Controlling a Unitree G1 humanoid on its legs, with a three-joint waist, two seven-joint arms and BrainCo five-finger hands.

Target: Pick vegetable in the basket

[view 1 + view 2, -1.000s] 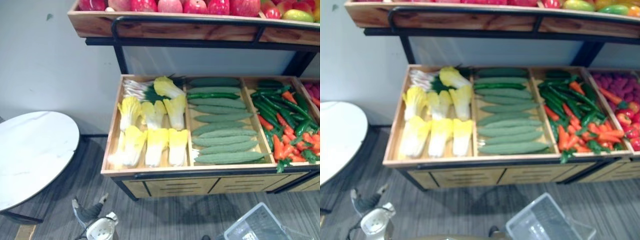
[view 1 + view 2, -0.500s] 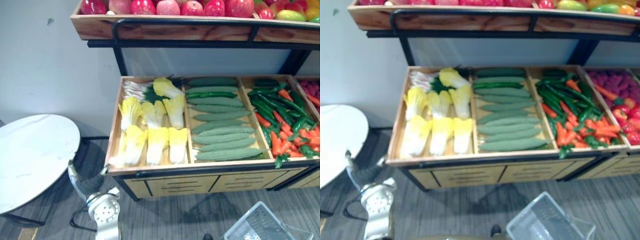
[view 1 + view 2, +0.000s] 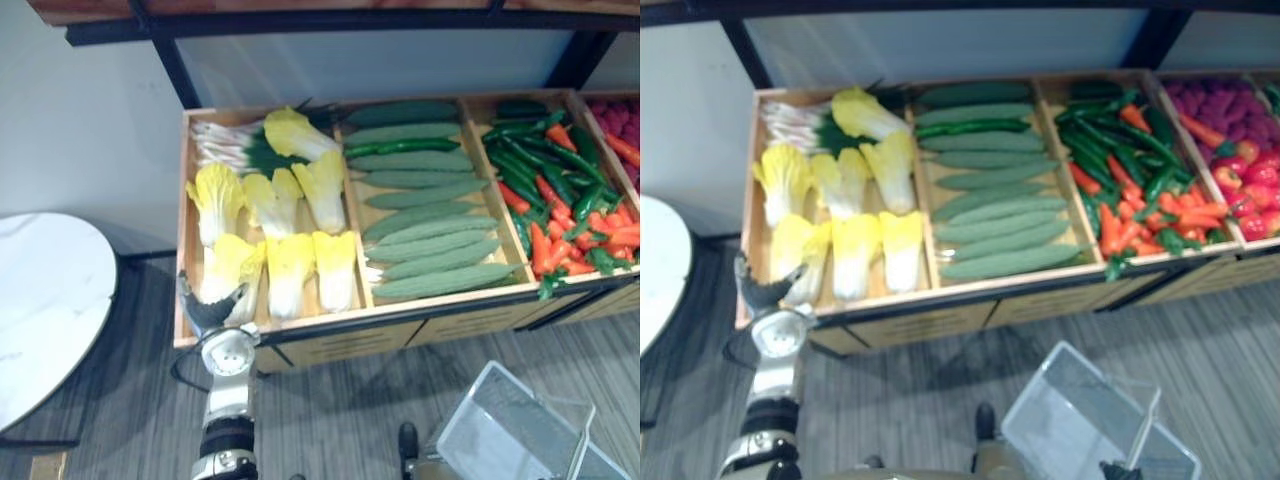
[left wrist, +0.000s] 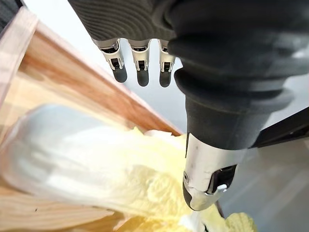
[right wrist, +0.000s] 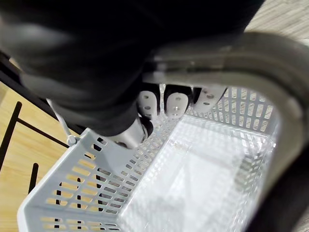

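Nothing picked yet: the basket (image 3: 520, 420) hangs empty from the right hand (image 5: 174, 104), seemingly curled round its handle (image 5: 270, 63). The left hand (image 3: 212, 312), fingers spread, hovers over the front-left cabbage (image 3: 225, 272) in the crate (image 3: 183, 200).

Your two eye views look steeply down from the head at the produce crate (image 3: 184, 230) and share nearly all of it. Your left wrist view sits very near a cabbage (image 4: 87, 164); your right wrist view faces into the basket (image 5: 72, 193).
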